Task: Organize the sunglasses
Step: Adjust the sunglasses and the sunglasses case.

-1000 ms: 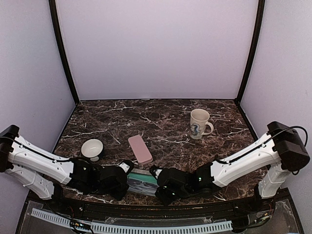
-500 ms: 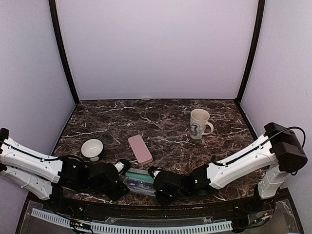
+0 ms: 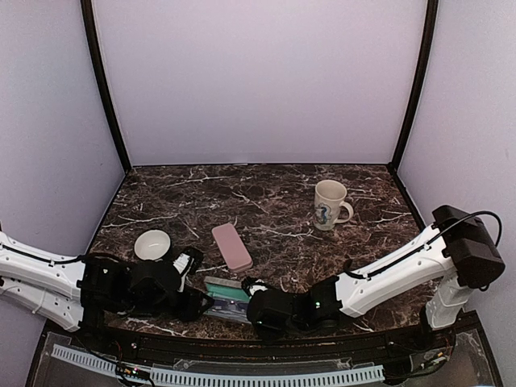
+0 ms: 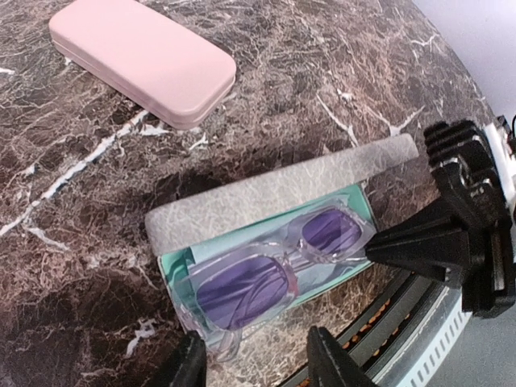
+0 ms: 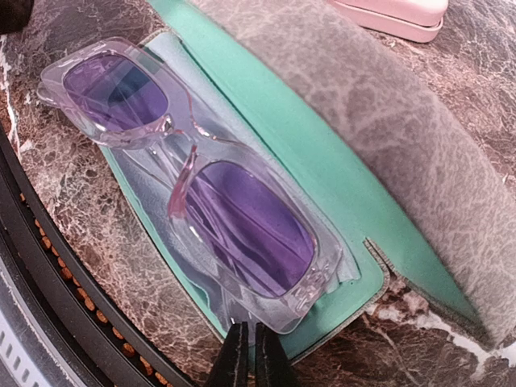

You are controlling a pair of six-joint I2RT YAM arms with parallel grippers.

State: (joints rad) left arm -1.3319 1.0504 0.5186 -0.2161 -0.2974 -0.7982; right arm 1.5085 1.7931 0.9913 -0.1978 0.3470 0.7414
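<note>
The sunglasses (image 4: 274,270) have a chunky translucent pinkish frame and purple lenses. They lie folded on a pale blue cloth in an open grey case (image 4: 266,193) with teal lining (image 5: 266,113), at the table's near edge (image 3: 228,292). My left gripper (image 4: 254,359) is open; its fingers (image 4: 189,364) stand just off the case's front rim near the left lens and hold nothing. My right gripper (image 5: 247,343) is shut, its tips at the rim of the case's lower half by the other lens (image 5: 250,230). Whether it pinches the rim is unclear. No dark-framed pair shows.
A shut pink case (image 3: 231,246) lies just behind the open one. A white bowl (image 3: 152,244) sits to the left, a mug (image 3: 330,205) at the back right. The table's front rail (image 5: 48,266) runs right beside the case.
My left gripper has opened and risen beside the case. The right arm has turned slightly with its gripper shut, and the case has shifted slightly left.
</note>
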